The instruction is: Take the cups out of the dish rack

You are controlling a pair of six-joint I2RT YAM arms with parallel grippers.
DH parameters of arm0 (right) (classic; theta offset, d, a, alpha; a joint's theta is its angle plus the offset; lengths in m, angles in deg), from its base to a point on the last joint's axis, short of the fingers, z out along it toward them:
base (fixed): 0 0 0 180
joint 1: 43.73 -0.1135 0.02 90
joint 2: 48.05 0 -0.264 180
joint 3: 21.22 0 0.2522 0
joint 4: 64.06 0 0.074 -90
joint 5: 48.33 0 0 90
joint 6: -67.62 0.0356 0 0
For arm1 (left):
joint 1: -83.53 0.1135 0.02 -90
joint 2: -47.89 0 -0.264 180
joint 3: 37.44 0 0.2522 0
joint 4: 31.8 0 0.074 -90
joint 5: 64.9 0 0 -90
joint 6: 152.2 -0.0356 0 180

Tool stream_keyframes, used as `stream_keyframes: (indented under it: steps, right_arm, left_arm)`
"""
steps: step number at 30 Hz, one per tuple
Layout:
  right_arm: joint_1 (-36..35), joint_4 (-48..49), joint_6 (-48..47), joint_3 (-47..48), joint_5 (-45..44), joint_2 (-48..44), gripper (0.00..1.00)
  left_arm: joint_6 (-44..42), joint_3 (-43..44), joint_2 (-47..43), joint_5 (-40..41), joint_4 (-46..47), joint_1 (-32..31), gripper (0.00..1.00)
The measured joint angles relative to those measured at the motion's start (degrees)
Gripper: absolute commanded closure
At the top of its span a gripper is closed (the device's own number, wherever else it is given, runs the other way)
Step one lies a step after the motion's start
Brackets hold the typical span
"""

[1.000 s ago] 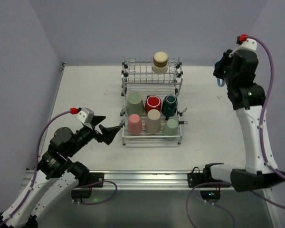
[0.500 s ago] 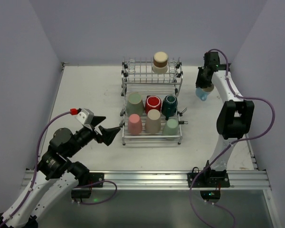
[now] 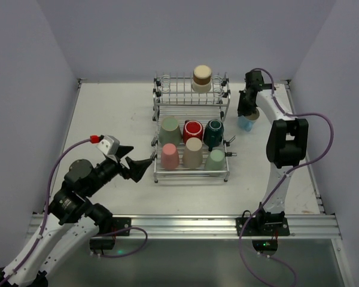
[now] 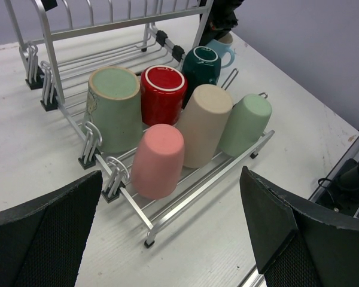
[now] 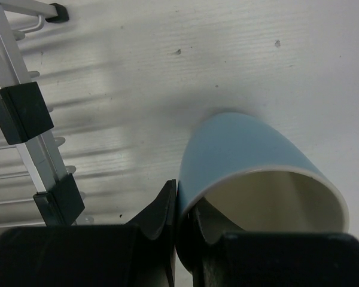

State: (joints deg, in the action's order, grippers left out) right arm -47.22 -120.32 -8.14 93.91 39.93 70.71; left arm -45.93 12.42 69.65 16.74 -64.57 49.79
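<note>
The dish rack [image 3: 191, 173] stands mid-table. A tan-brown cup [image 3: 202, 78] sits on its upper shelf. The lower tray holds sage green [image 3: 169, 130], red [image 3: 192, 129], dark teal [image 3: 214, 131], pink [image 3: 169, 156], beige [image 3: 193, 152] and mint green [image 3: 215, 159] cups, all seen in the left wrist view too, pink [image 4: 157, 160] nearest. My right gripper [image 3: 249, 115] is shut on the rim of the light blue cup [image 5: 251, 161], low over the table right of the rack. My left gripper [image 3: 137, 165] is open and empty at the rack's near left corner.
The rack's black-capped feet and wire edge [image 5: 18, 113] lie just left of the right gripper. The rack's front rail [image 4: 185, 203] is just ahead of the left fingers. Purple walls close off the back and both sides of the white table [image 3: 107, 119].
My right arm has swung down from high at the right to the table beside the rack's right end, carrying the light blue cup. The left arm has not moved.
</note>
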Motion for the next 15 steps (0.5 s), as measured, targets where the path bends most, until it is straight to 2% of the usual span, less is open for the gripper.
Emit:
stream_keyframes:
  steps: [5, 9, 10, 13, 15]
  right_arm:
    - [-0.96, -0.04, 0.04, 0.31, -1.27, 0.90, 0.99]
    - [-0.94, -0.11, 0.13, 0.31, -1.86, 0.96, 0.78]
    - [-0.94, -0.11, 0.26, 0.31, -2.10, 0.96, 0.68]
    - [-0.94, 0.26, 0.50, 0.31, -2.54, 0.79, 0.49]
    - [-0.94, 0.52, 0.57, 0.31, -2.64, 0.46, 0.42]
  left_arm:
    - [0.00, 0.00, 0.35, 0.00, 0.00, 0.44, 0.00]
    - [0.00, 0.00, 1.07, -0.02, 0.00, 0.85, 0.00]
    - [0.00, 0.00, 1.25, -0.04, 0.00, 0.94, 0.00]
    - [-0.02, 0.00, 1.86, -0.09, 0.00, 1.44, 0.00]
    - [-0.33, 0.00, 2.54, -0.09, 0.02, 1.70, 0.00]
